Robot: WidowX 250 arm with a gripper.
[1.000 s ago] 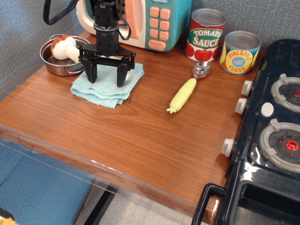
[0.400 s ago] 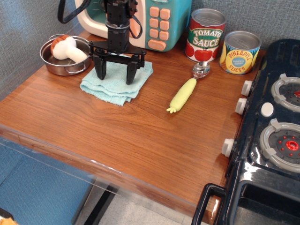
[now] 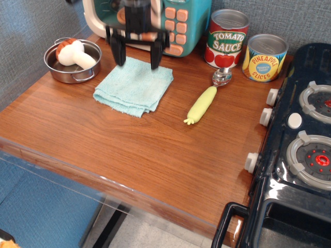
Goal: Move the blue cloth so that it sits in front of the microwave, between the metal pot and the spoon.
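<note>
Only one view here, so we go with that. We see the blue cloth [image 3: 134, 86] lying flat and folded on the wooden surface [image 3: 129, 155], right in front of the microwave [image 3: 178, 23]. It sits between the metal pot [image 3: 72, 62] on its left and the spoon [image 3: 207, 97] on its right, apart from both as far as we can tell.

The end effector [image 3: 137, 56] hangs above the back edge of the cloth, a bit motion-blurred, with its two black fingers [image 3: 117, 51] spread wide and nothing held between them. We don't see the fingertips touching the cloth.

The pot has a white and orange toy [image 3: 72, 53] inside it. Behind the spoon stand a tomato sauce can [image 3: 226, 39] and a pineapple slices can [image 3: 265, 58]. A black toy stove [image 3: 300, 144] fills the right side.
</note>
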